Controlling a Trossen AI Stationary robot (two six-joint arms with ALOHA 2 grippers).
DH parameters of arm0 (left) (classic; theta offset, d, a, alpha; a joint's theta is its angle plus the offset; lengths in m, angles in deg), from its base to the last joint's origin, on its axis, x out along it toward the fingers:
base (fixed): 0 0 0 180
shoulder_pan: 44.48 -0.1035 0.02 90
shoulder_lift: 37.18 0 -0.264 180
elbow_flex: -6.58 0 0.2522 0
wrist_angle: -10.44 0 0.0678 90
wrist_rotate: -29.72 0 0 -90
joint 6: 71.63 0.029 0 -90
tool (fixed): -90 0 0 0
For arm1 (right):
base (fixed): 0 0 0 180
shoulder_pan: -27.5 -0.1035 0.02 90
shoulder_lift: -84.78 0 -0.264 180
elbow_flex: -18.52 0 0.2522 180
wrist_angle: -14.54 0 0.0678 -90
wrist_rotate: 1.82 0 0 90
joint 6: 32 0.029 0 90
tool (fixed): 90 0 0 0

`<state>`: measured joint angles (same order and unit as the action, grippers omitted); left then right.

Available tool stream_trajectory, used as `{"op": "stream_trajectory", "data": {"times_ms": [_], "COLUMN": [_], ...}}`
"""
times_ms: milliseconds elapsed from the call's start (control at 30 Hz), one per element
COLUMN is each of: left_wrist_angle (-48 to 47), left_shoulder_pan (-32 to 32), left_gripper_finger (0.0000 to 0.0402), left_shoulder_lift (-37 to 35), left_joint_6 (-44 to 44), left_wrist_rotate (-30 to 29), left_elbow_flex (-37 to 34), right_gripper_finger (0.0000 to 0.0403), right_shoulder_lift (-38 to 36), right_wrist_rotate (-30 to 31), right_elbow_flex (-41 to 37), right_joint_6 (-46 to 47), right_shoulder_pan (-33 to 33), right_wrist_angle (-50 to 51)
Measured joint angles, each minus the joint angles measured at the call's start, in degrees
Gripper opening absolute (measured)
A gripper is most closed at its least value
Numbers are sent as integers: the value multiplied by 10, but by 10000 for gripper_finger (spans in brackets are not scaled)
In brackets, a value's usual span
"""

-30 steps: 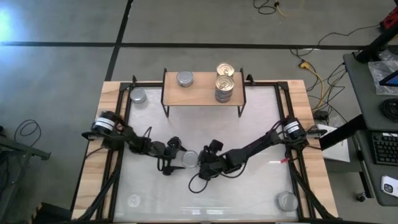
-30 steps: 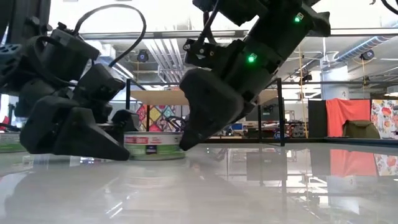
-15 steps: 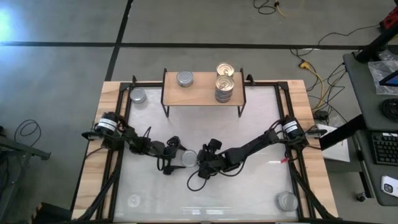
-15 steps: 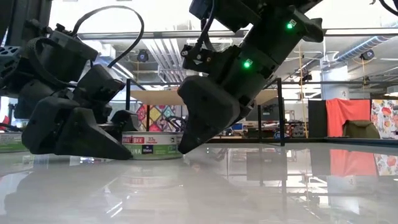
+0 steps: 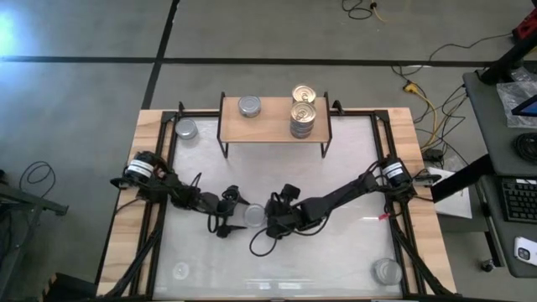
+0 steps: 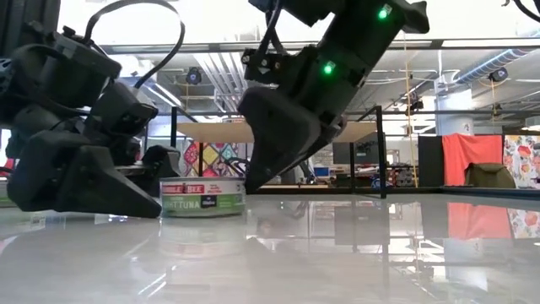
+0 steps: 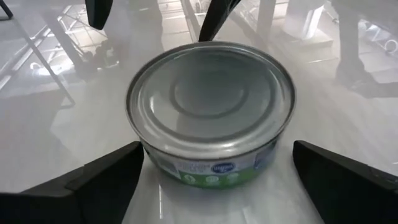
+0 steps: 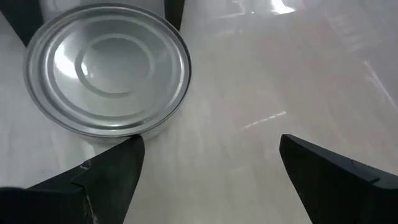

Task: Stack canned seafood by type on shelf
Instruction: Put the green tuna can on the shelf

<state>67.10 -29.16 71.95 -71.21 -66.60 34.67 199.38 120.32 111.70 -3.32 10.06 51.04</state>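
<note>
The silver tuna tin (image 5: 253,215) has slid slightly toward 9 o'clock on the worktop (image 5: 352,252), sitting between the spread left pincer (image 5: 232,212) and the spread right pincer (image 5: 270,216); neither pinches it, so stacking waits.

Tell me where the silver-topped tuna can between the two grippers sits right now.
In the high view the tuna can stands on the table's middle, nearer the shelf than the front edge, between the open left gripper and open right gripper.

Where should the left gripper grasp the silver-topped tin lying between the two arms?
Across its round side wall. The tin sits flat, lid up, between the open left gripper fingers, so closing level from that side should pinch it. The right gripper is off-centre.
</note>
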Motion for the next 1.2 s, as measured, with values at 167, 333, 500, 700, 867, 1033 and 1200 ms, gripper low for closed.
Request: {"op": "stream_trajectory", "data": {"times_ms": [167, 333, 500, 700, 867, 1033, 1200], "left_wrist_angle": [-4, -7, -4, -9, -15, -20, -13], "left_shoulder_pan": [-1, -1, -1, -1, -1, -1, -2], "left_gripper_finger": [399, 400, 400, 400, 400, 398, 374], "left_shoulder_lift": [10, 15, 16, 17, 18, 18, 16], "left_joint_6": [2, -5, -8, -21, -25, -39, -73], "left_wrist_rotate": [5, 11, 11, 12, 16, 16, 12], "left_elbow_flex": [18, 30, 33, 46, 55, 62, 60], "right_gripper_finger": [366, 365, 366, 366, 366, 366, 366], "right_shoulder_lift": [12, 13, 14, 14, 14, 14, 12], "right_wrist_rotate": [0, 0, 4, -12, -17, -16, -11], "right_elbow_flex": [0, -1, -1, -2, -2, -2, -2], "right_joint_6": [-3, -8, -8, -29, -30, -33, -30], "right_shoulder_pan": [4, 6, 8, 9, 7, 7, 7], "right_wrist_angle": [-27, -30, -34, -49, -50, -44, -23]}}
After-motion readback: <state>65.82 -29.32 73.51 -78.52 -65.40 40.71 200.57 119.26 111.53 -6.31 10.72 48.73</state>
